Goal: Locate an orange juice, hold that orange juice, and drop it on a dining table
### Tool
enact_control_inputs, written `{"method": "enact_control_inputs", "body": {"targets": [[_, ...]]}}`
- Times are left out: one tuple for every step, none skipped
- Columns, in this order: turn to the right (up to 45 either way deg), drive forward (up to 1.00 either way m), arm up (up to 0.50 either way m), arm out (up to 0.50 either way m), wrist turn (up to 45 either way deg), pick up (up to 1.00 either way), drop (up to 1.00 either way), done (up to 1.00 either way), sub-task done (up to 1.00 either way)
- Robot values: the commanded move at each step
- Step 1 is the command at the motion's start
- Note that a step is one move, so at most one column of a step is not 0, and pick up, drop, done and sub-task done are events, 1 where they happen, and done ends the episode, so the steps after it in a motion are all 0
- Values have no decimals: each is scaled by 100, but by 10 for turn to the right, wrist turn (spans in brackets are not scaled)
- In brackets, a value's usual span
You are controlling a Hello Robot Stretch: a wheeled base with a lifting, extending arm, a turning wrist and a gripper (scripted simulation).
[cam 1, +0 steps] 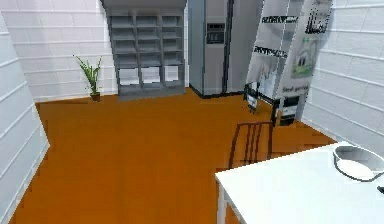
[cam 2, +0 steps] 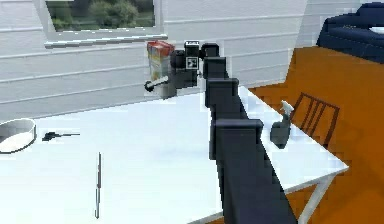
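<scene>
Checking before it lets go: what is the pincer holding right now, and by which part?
The pincer holds a red-topped juice carton by its lower part. The carton hangs clear above the white table.

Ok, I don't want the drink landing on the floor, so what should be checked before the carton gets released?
1. Carton hangs at the gripper, clear of every surface: ok.
2. White table reaches out toward the gripper: ok.
3. Carton above the tabletop, not past its far edge: cannot tell.
4. Bowl, thin utensil and spray bottle stand away from the carton: ok.
5. Carton really is orange juice: cannot tell.
</scene>
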Motion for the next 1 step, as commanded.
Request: {"method": "enact_control_inputs", "body": {"targets": [[0, 0, -4, 0, 0, 0, 0, 0, 0]]}}
